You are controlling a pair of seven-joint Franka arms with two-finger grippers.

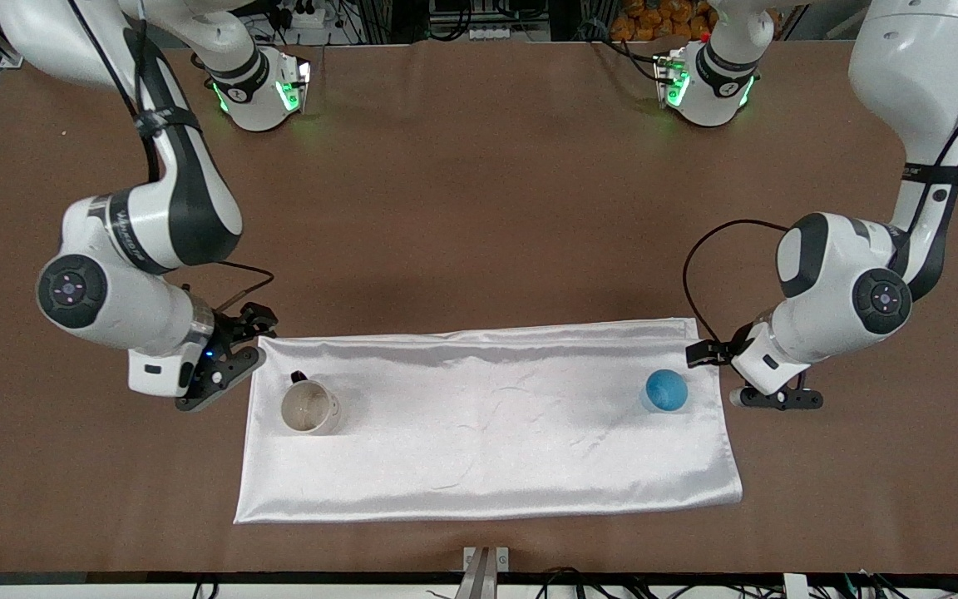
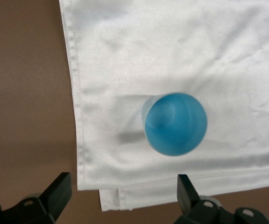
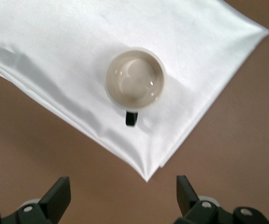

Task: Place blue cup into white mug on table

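The blue cup (image 1: 666, 390) stands on a shiny white cloth (image 1: 487, 433) at the left arm's end of the brown table (image 1: 479, 208). In the left wrist view the blue cup (image 2: 175, 123) sits apart from the open, empty left gripper (image 2: 124, 191). My left gripper (image 1: 743, 376) hovers over the cloth's edge beside the cup. The white mug (image 1: 310, 407), with its black handle, stands upright and empty on the cloth's other end. My right gripper (image 1: 234, 358) hovers open over the table by the cloth's corner. The right wrist view shows the mug (image 3: 135, 79) apart from the empty right gripper (image 3: 124, 193).
The cloth (image 2: 181, 46) is wrinkled, with a folded edge on the side toward the robots' bases. The two bases (image 1: 263, 91) (image 1: 708, 83) stand at the table's edge farthest from the front camera. A metal bracket (image 1: 486, 570) sits at the nearest table edge.
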